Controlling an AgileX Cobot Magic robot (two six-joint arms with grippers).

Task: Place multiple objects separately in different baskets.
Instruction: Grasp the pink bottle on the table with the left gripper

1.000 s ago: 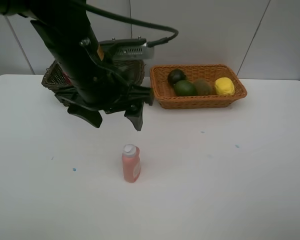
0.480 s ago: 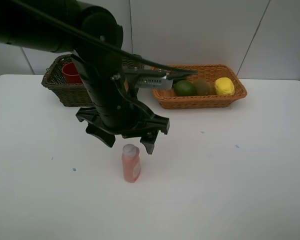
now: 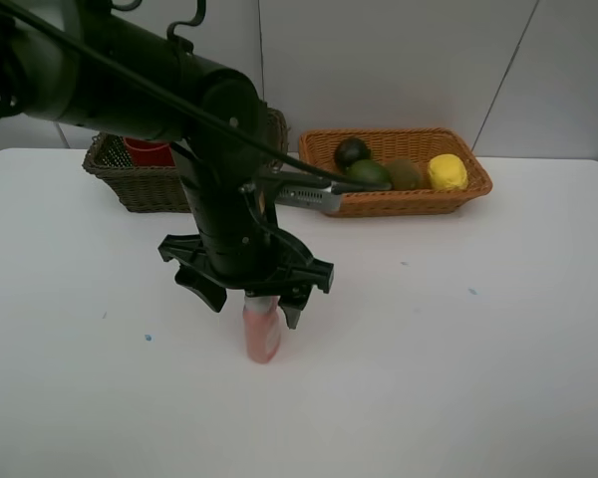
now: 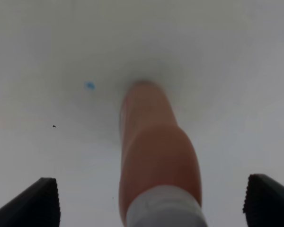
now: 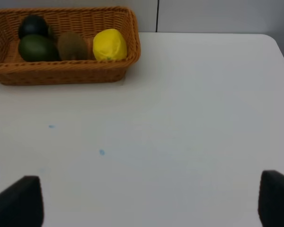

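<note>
Left gripper [image 3: 247, 299] is dropping over the pink bottle [image 3: 262, 336].
Jaws wide, now straddling its white cap; grasp is coming next.

Between the black jaws of the left gripper [image 4: 151, 198]: 1 pink bottle [image 4: 154, 146] with white cap. Beyond it, white table [image 3: 498, 358] with small blue specks. Orange-tan woven basket [image 5: 66, 73] holds 1 yellow lemon [image 5: 109, 45], 1 green lime [image 5: 37, 48], 1 brown kiwi [image 5: 72, 45], 1 dark round fruit [image 5: 32, 25].
</note>
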